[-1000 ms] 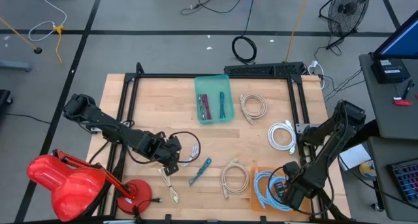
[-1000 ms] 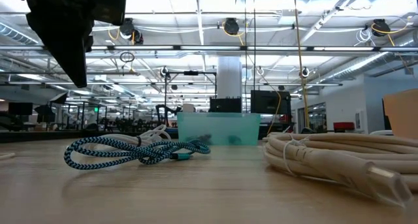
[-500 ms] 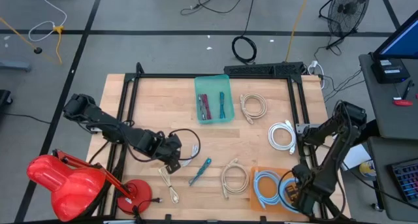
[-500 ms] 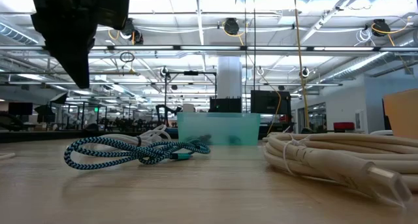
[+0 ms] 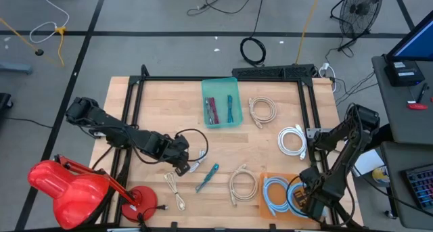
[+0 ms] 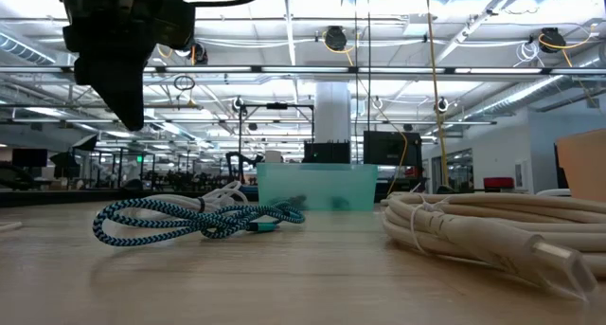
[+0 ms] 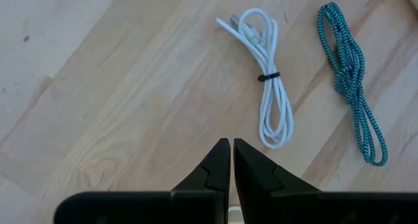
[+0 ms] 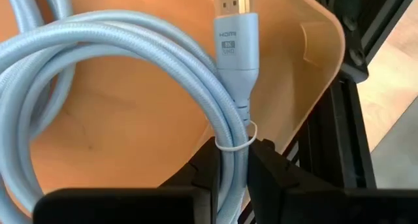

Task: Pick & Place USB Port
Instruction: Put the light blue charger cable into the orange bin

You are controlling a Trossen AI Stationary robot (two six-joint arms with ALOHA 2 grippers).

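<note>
High view, right tool [image 5: 306, 199] at orange tray [image 5: 262, 206], table's near-right corner

Both arms I'm driving are matte black, chunky segmented links with rounded joint housings. Left arm [image 5: 122, 134] has a thin black cable looping off its wrist. Right arm [image 5: 342, 154] is the same build, with a bulky rounded shoulder block. From the wrist cams, the jaws are dark, wedge-shaped, smooth plastic, on a black crossbar. No markings I can read.
</note>
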